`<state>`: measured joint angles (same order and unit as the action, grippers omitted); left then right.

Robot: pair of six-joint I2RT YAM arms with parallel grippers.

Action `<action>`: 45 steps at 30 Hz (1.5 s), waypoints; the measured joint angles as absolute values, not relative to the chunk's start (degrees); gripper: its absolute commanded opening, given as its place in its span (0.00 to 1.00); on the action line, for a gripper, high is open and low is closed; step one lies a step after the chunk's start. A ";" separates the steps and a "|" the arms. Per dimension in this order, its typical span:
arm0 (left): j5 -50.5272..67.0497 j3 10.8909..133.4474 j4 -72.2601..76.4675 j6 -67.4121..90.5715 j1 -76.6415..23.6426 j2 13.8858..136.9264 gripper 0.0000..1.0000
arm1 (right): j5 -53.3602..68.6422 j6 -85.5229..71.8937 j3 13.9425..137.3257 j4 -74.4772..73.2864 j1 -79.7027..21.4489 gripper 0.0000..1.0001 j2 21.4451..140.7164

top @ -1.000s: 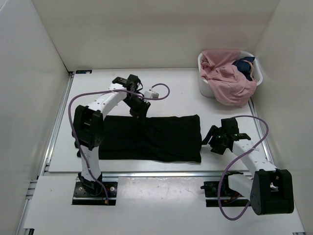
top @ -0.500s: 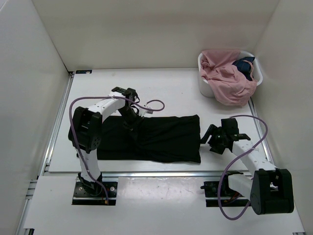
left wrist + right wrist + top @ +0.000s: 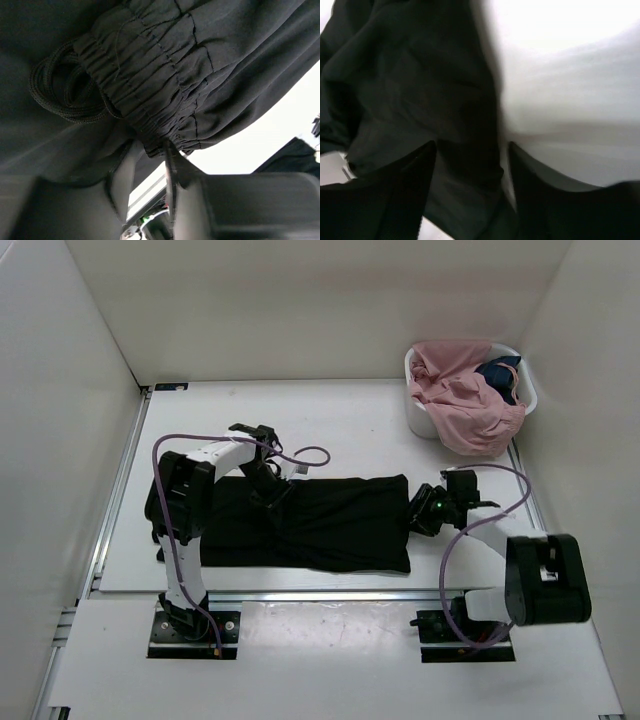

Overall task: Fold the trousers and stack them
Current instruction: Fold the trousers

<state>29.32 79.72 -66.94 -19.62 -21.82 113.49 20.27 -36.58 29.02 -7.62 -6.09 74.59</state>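
The trousers [image 3: 330, 525] lie flat on the desk [image 3: 350, 430], folded into a long black band that runs left to right in front of both arms. We see the left hand [image 3: 272, 492] reaching in over their far edge, left of the middle. In its wrist view its fingers [image 3: 120, 180] stand a little apart, with a light strip showing in the gap. The gathered waistband [image 3: 145, 85] bunches right at the tips, and a coiled black cord [image 3: 60, 87] lies on the cloth just beside it. We cannot tell whether the tips touch the cloth.

The right hand [image 3: 418, 512] sits low at the right end of the trousers. Its fingers [image 3: 395, 200] are spread wide. The dark edge of the cloth fills much of the gap between them, and white desk shows to the right. As far as we see, nothing is pinched.

At the far right corner stands a white basket [image 3: 418, 422], well apart from the trousers. It holds a pink garment [image 3: 460, 400] that spills over its front rim, with a blue garment [image 3: 500, 375] tucked behind.
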 measured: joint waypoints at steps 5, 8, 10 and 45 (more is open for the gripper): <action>28.80 79.72 -66.72 -19.40 -21.45 113.21 0.57 | 22.52 -37.36 30.24 -5.34 -6.94 0.00 81.56; 28.64 79.72 -66.81 -19.44 -19.70 111.72 0.67 | 22.33 -38.09 30.52 -5.93 -7.18 0.00 81.76; 28.38 79.72 -66.81 -19.40 -16.53 109.75 0.68 | 21.58 -38.11 31.53 -8.12 -6.74 0.00 81.32; 28.51 87.35 -66.32 -18.39 -15.09 121.10 0.72 | -0.84 -37.01 101.86 -56.01 -47.22 0.00 115.87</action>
